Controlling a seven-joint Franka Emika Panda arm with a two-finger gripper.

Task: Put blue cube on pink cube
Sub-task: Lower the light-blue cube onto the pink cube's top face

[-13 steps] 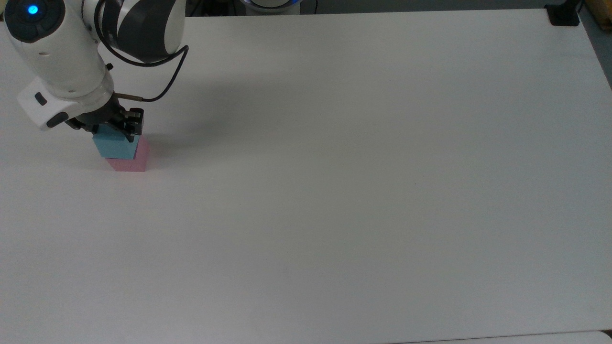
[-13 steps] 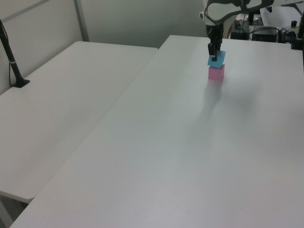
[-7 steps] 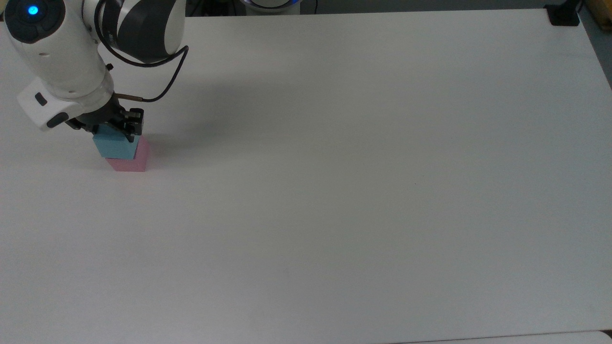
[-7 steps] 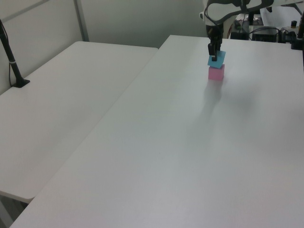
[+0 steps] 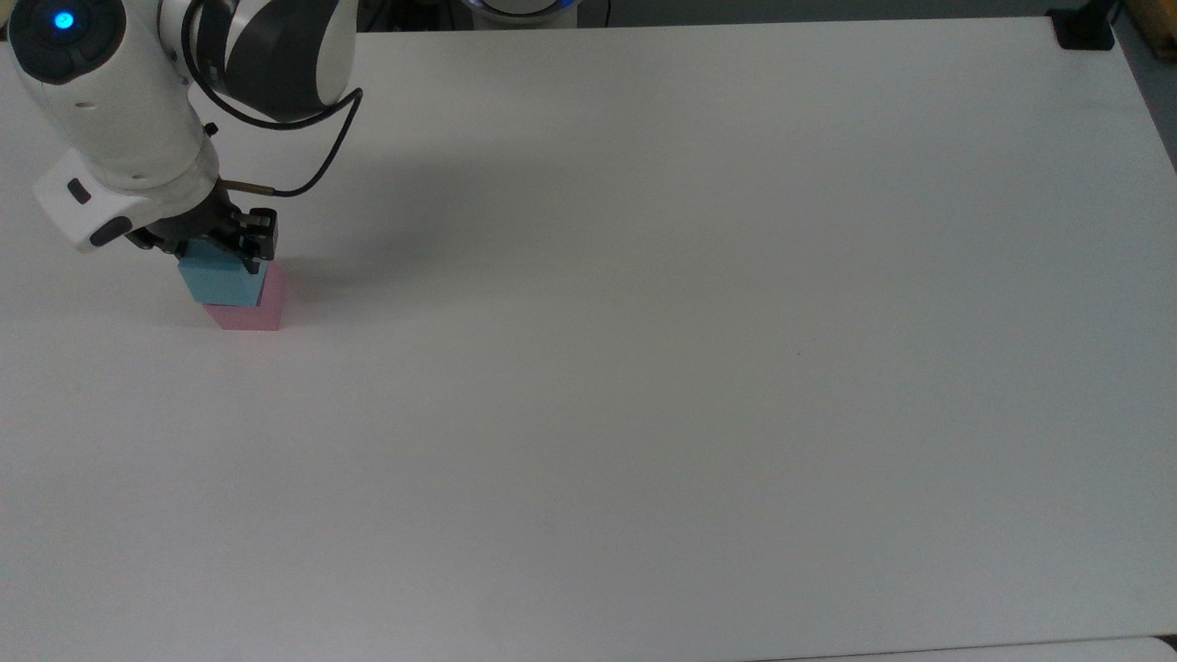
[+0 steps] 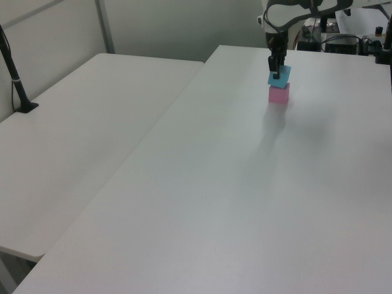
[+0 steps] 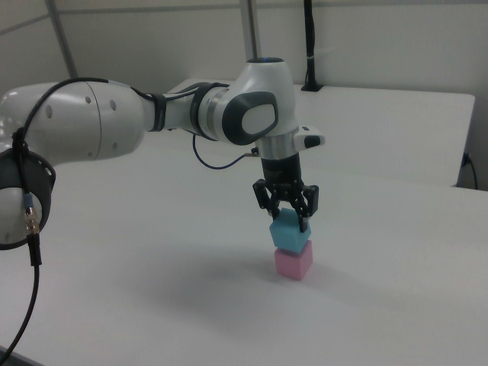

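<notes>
You have one small sky-blue matte cube (image 7: pixel 290 231) clamped in the pincer (image 7: pixel 289 213), resting on one pastel pink matte cube (image 7: pixel 293 261) directly below it. The pink one sits on the white tabletop (image 5: pixel 644 368), two cubes in all.

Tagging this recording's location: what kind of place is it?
Probably a robotics lab or test room. A robot arm works at a plain white table with a blue cube on a pink cube, a black camera pole is clamped to the next table, and cabled equipment sits behind.
</notes>
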